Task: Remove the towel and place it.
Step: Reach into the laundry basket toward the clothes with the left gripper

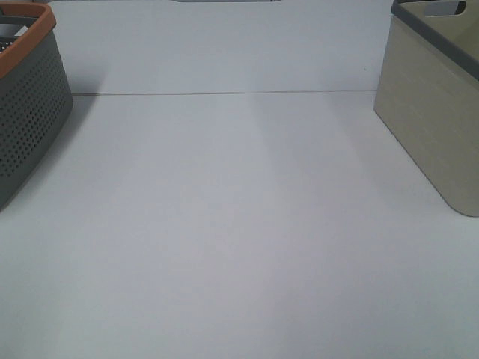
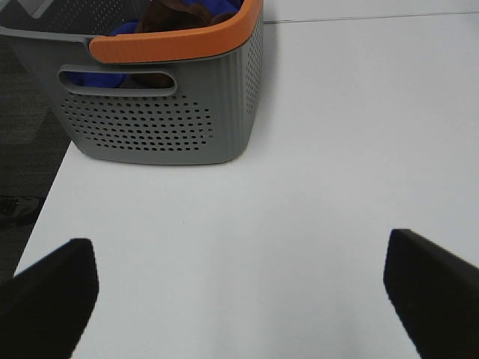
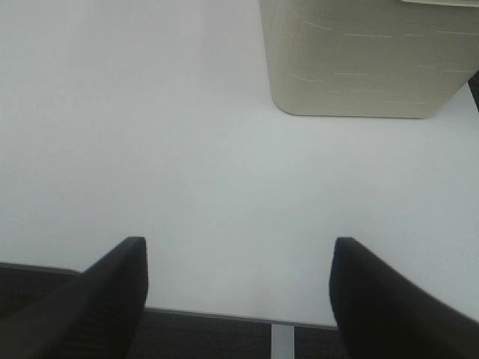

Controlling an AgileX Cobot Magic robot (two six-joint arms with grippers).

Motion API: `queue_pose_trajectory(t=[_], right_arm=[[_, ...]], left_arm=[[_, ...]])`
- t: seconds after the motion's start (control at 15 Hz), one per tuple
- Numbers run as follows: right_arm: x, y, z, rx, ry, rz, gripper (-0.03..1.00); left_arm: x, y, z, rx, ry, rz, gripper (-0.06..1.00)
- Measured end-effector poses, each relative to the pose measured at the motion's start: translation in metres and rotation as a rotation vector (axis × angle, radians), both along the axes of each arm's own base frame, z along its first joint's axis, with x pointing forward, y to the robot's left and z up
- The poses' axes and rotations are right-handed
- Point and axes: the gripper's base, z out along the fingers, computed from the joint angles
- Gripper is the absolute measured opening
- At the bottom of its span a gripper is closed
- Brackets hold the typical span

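Towel mostly hidden in grey basket | left pincer wide | right pincer part open

I'm looking at what seems a lab test bench: a plain white table, a grey perforated basket at its far left corner, a beige basket at its far right, dark floor beside it.

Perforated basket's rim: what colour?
Orange rim, partly grey, on the perforated basket; best in left wrist view.
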Motion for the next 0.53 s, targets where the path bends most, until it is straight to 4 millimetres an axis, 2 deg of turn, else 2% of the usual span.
queue_pose_trajectory(t=[0.53], right_arm=[[0.0,0.0,0.0,0.0,0.0,0.0,0.6]], left_arm=[[0.0,0.0,0.0,0.0,0.0,0.0,0.99]])
